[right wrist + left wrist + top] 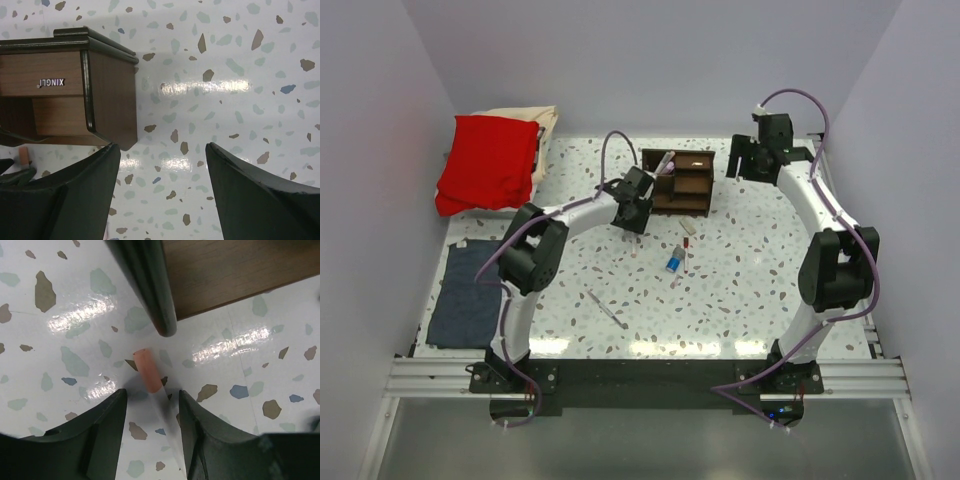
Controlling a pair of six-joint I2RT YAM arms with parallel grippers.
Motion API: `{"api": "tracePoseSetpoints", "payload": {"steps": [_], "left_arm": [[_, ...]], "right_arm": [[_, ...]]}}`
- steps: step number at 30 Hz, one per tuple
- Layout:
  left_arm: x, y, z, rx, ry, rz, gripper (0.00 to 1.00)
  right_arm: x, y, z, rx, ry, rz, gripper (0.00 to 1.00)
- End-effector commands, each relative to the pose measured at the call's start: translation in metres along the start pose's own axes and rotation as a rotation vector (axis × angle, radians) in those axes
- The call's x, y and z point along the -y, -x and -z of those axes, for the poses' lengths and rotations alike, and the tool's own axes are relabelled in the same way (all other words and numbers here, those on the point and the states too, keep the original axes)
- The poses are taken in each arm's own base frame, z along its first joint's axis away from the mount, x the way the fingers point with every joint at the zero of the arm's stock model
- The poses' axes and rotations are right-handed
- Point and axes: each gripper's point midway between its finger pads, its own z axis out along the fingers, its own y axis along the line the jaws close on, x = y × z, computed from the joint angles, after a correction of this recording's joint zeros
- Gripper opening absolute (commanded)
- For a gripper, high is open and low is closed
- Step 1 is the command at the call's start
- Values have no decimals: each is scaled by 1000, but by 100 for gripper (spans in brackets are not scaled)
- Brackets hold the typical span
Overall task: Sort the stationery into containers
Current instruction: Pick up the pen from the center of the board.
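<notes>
- Left wrist view, bottom edge: left gripper [152, 415] with fingers [107, 440] spread, one on either side of a pink-tipped pen [148, 371]. A gap shows on both sides of the pen; the jaws are not pinching it.
- That pen lies flat on the speckled table [60, 365]. Its pink end points up-frame toward the dark corner trim of the wooden organizer [240, 270] and stops short of touching it.
- Right wrist view, bottom edge: right gripper [162, 170], jaws wide apart over the table. The organizer fills the upper left of that frame, untouched.
- Top view: organizer sits upper centre. The left gripper is just at its lower-left corner, the right gripper near its right side.
- A pale pen [666, 160] stands tilted in the organizer's upper-left compartment.
- Centre of the top view, below the organizer: blue-and-white cylinder [674, 263] with a thin pen [678, 282] just beside it. A small pale beige piece [688, 228] lies above them.
- Silvery-grey pen [607, 308] lies alone, lower left of centre, well apart from the organizer.
- Red cloth [485, 160] upper left; blue-grey cloth [468, 295] at the left edge.
</notes>
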Motion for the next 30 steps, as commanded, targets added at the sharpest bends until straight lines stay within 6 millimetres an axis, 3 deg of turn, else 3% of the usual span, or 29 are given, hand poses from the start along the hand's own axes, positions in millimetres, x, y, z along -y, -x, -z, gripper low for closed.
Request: {"api": "tracePoseSetpoints", "payload": {"steps": [1, 3, 6, 10, 14, 18, 21, 23, 24, 25, 28, 30], "left_arm": [[6, -19, 1, -53, -42, -28, 49], [1, -47, 3, -117, -47, -30, 48], [-5, -58, 5, -134, -56, -41, 43], [0, -61, 6, -148, -123, -74, 30], [13, -57, 16, -136, -235, -113, 4], [11, -41, 44, -120, -311, -178, 0], [6, -21, 83, -77, -384, -311, 0], [8, 9, 128, 79, -441, -387, 0], [7, 27, 141, 188, -452, -462, 0], [10, 47, 174, 312, -472, -518, 0], [27, 88, 227, 622, -539, -697, 0], [33, 122, 245, 849, -514, -704, 0]], "right_arm": [[-4, 20, 14, 66, 30, -16, 73], [-2, 22, 15, 72, 27, -9, 73], [0, 22, 13, 69, 24, -8, 73], [0, 19, 10, 57, 23, -18, 72], [-2, 24, 10, 64, 26, -17, 72], [-1, 30, 13, 80, 26, 0, 72], [-1, 33, 14, 85, 28, 11, 72], [-2, 34, 15, 87, 29, 13, 71], [-2, 35, 15, 89, 29, 13, 71], [-2, 34, 13, 86, 28, 13, 71], [-3, 36, 12, 99, 31, 22, 71], [-3, 33, 10, 93, 32, 39, 70]]}}
